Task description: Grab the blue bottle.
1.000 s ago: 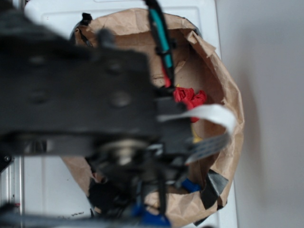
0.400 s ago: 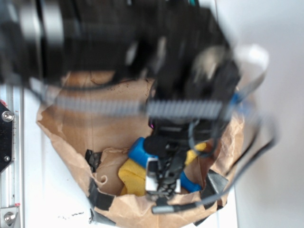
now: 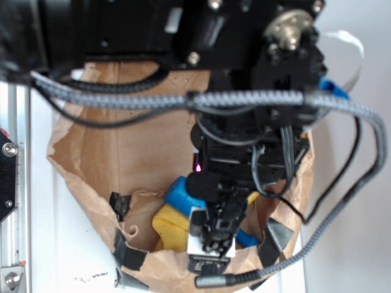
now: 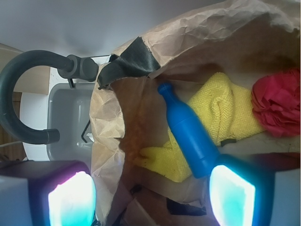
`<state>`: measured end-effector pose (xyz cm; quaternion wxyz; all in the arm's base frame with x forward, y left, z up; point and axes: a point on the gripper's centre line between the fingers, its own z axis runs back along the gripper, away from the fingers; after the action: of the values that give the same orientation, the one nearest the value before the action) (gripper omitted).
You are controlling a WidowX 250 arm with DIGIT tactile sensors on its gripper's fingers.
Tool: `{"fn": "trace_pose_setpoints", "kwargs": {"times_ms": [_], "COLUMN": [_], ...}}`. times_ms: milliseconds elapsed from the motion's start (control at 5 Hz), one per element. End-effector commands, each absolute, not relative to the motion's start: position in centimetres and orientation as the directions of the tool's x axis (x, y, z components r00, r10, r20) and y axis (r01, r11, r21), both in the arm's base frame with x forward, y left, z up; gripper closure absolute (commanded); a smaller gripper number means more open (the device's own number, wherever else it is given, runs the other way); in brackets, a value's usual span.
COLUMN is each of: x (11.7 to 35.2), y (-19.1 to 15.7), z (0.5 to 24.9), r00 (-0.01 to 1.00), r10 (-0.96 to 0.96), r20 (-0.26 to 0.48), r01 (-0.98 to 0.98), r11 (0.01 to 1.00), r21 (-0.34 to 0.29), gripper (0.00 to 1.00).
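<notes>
The blue bottle lies on a yellow cloth inside a brown paper-lined bowl, its narrow neck pointing up-left in the wrist view. My gripper is open above the bowl, and the bottle's wide base sits just by the right finger pad. The left pad hangs over the paper rim. From the exterior view the gripper hangs over the bottle, covering its middle, with the yellow cloth beside it.
A red crumpled thing lies right of the cloth. Black tape patches the paper rim. A grey sink with a dark curved faucet sits left of the bowl. The arm and its cables cover the bowl's upper part.
A second ago the arm blocked most of the view low in the frame; it has since swung up and right, with the gripper coming over the bottle. It now holds nearly still.
</notes>
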<state>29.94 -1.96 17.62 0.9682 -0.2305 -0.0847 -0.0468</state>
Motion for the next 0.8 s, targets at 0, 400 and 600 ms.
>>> {"fn": "trace_pose_setpoints", "kwargs": {"times_ms": [0, 400, 600], "x": [31.0, 30.2, 29.3], "y": [-3.4, -5.2, -6.4], "z": [16.3, 11.3, 9.7], "r00": [0.924, 0.906, 0.891], "r10": [-0.101, -0.278, -0.358], "r20": [0.37, 0.319, 0.281], "r01": [0.218, 0.329, 0.393], "r11": [0.933, 0.937, 0.916], "r21": [-0.288, -0.121, -0.08], "gripper": [0.0, 0.0, 0.0]}}
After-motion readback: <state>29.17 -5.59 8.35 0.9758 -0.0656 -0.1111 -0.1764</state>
